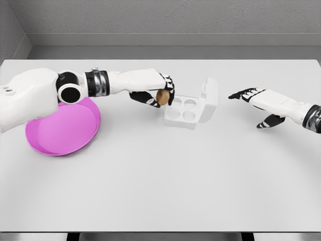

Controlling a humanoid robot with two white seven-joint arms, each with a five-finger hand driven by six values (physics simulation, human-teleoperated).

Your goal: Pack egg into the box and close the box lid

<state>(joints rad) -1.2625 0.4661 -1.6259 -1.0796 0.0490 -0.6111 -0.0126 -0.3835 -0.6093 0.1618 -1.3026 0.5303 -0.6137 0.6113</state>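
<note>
Beside open box (191,111), egg (162,95) in left hand (156,92)

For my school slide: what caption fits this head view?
Left hand carries a brown egg to the open egg box.

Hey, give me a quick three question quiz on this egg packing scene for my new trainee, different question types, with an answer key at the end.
1. True or false: the box lid is shut.
2. Which robot hand holds the egg? A) left B) right C) neither
3. Fill in: the pink ___ lies under the left arm.

Key:
1. False; it stands open at the right side of the box, whose four cups are empty.
2. A; the left robot hand grips it beside the box, while the right robot hand hovers open.
3. Plate.
</note>
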